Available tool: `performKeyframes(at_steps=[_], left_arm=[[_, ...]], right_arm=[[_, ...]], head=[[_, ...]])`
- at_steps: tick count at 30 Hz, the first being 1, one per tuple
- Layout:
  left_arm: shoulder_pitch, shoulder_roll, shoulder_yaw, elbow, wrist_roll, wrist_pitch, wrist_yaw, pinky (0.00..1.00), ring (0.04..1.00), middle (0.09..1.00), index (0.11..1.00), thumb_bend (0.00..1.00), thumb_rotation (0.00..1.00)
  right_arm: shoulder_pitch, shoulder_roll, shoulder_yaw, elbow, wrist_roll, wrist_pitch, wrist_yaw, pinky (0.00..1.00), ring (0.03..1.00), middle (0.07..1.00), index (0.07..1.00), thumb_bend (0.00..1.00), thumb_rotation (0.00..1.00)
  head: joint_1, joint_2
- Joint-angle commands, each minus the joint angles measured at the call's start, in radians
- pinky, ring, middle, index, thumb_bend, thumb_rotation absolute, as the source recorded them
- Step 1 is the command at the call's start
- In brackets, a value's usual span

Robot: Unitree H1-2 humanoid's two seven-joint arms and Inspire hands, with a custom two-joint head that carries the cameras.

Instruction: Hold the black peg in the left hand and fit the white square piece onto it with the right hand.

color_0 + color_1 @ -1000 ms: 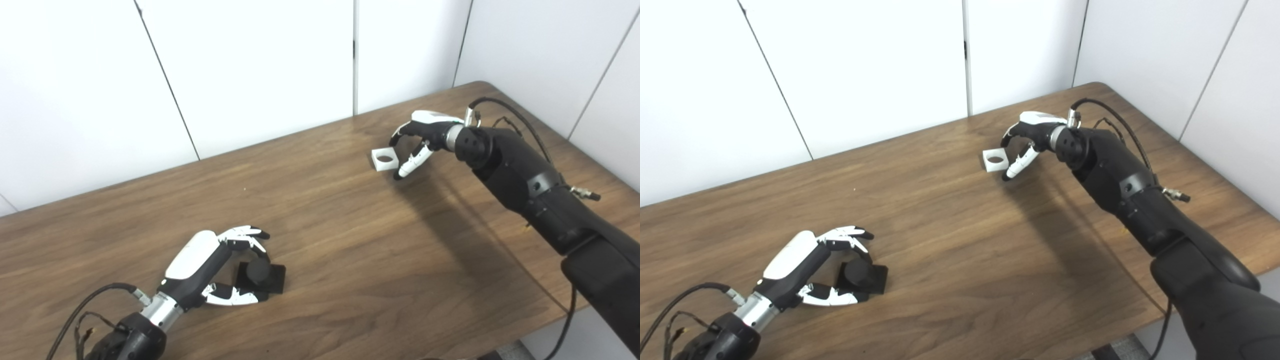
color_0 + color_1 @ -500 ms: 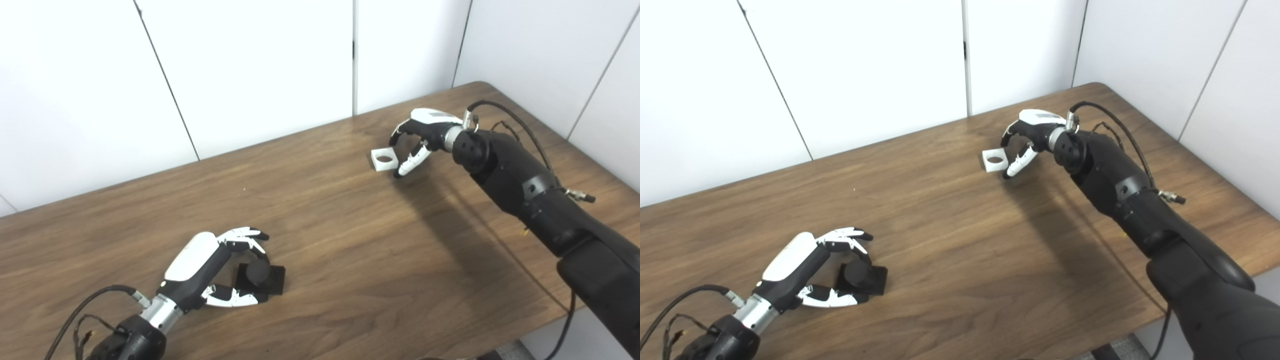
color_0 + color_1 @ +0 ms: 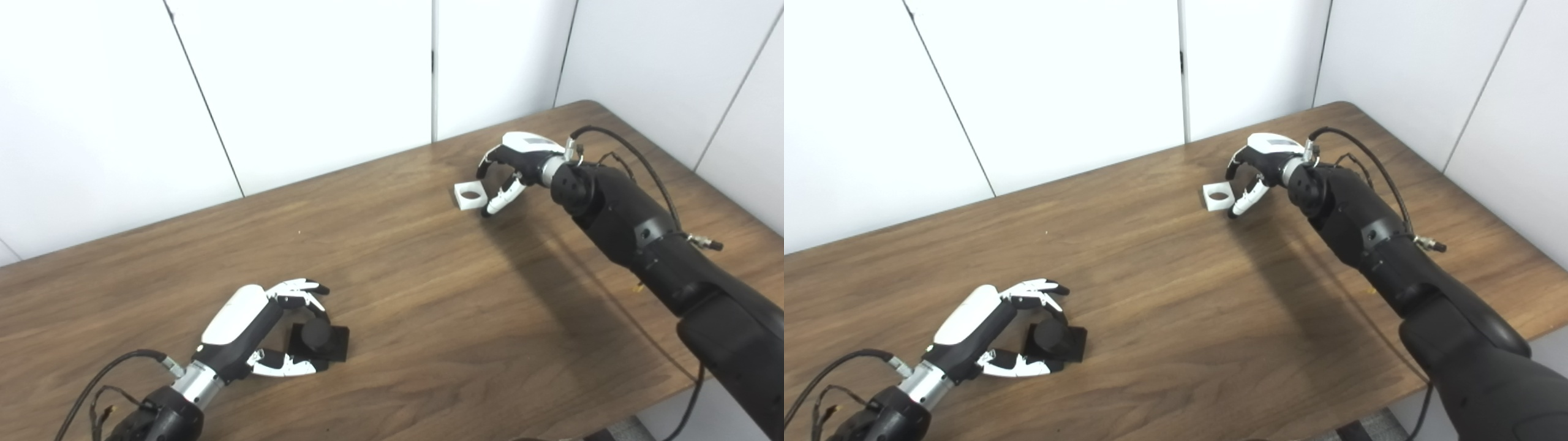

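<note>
We see a brown wooden counter (image 3: pixel 398 275) set into a corner of white wall panels (image 3: pixel 306 79), with both arms coming in from the bottom edge. Our left hand (image 3: pixel 257 327) lies low at the near left, its fingers (image 3: pixel 300 286) curled over the far side of the black peg (image 3: pixel 320 339) and its thumb stretched along the near side. The peg is a short round post standing on a flat square base that rests on the counter. The fingers and thumb bracket it closely, yet we cannot tell whether they press on it or only hover around it, so the grasp is uncertain. Far across the counter, toward the back right, our right hand (image 3: pixel 514 165) hangs at the end of its black forearm (image 3: pixel 618 208), fingers bent and spread apart in a loose, wide claw that holds nothing. The white square piece (image 3: pixel 470 196) sits flat on the counter just beside that hand, on its left, with the round hole in its middle facing up. The thumb tip reaches down close to the near right edge of the piece and the curled fingers arch over its far right corner; whether any of them touch it we cannot make out. The peg and the white piece are well apart.
</note>
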Motion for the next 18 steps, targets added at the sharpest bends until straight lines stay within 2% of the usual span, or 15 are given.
performKeyframes(at_steps=[1,12,18], left_arm=[[0.043,0.039,-0.035,0.034,0.069,0.020,-0.066,0.74,0.864,0.818,0.491,0.52,0.06],[0.037,0.036,-0.038,0.038,0.072,0.024,-0.068,0.75,0.872,0.822,0.491,0.52,0.06],[0.034,0.035,-0.035,0.039,0.074,0.027,-0.063,0.76,0.869,0.818,0.491,0.52,0.06]], right_arm=[[0.004,0.035,0.026,0.029,0.019,-0.027,0.032,0.77,0.886,0.875,0.714,0.71,0.27],[-0.017,0.063,0.070,0.040,0.004,-0.039,0.044,0.76,0.891,0.892,0.721,0.72,0.28],[-0.026,0.075,0.086,0.046,0.003,-0.042,0.047,0.80,0.905,0.889,0.722,0.72,0.28]], head=[[0.001,0.002],[0.009,0.004],[0.014,0.003]])
